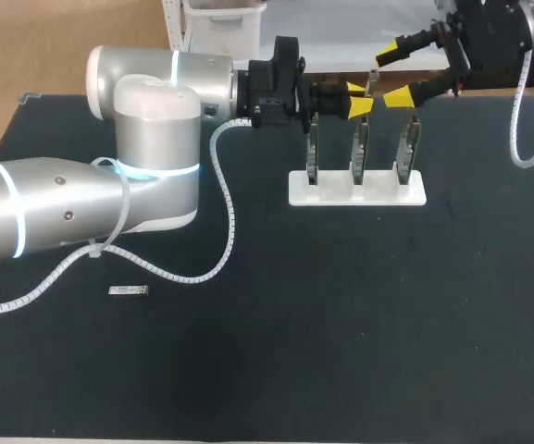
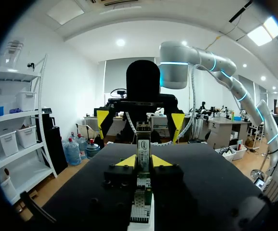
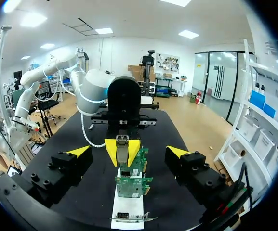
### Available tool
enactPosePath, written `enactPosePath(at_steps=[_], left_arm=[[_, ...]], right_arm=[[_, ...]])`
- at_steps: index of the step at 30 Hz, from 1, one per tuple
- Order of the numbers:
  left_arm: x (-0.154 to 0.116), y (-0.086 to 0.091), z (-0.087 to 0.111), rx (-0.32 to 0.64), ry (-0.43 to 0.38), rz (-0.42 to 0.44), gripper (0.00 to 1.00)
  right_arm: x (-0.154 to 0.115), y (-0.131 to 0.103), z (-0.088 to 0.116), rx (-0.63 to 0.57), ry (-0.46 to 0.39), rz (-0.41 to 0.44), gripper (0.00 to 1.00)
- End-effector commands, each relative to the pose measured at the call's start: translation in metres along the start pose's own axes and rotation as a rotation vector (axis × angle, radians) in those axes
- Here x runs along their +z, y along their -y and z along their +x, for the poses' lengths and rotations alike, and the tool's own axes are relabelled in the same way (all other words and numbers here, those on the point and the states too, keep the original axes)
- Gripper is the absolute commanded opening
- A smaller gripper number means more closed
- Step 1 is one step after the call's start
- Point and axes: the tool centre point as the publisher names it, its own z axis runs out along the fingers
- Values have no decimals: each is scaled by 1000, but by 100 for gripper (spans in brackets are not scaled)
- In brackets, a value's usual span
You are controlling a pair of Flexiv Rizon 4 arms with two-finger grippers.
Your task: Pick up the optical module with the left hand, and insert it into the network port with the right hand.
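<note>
Already picked up: optical module (image 2: 142,147) pinched between left gripper (image 1: 357,98) fingers, held over network cards (image 1: 360,148) in white rack (image 1: 357,190). Right gripper (image 1: 391,76) fingers spread wide, facing it, not touching. Handover and port insertion left. Second module (image 1: 128,290) lying on bench (image 1: 341,324).

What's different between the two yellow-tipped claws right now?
The left gripper is pinched shut on the small metal module. The right gripper is spread wide and grips nothing. The left gripper's tips sit close together, and the right gripper's tips stand on either side of them. Both grippers have yellow tips.
</note>
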Motion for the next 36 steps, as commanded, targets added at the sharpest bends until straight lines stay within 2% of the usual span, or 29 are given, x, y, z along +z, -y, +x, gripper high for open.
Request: enactPosePath(at_steps=[1, 11, 36], left_arm=[[0, 0, 0, 0, -2, 0, 0], [0, 0, 0, 0, -2, 0, 0], [0, 0, 0, 0, -2, 0, 0]], right_arm=[[0, 1, -3, -6, 9, -6, 100], [7, -2, -11, 15, 34, -55, 100], [11, -7, -12, 36, 10, -40, 100]])
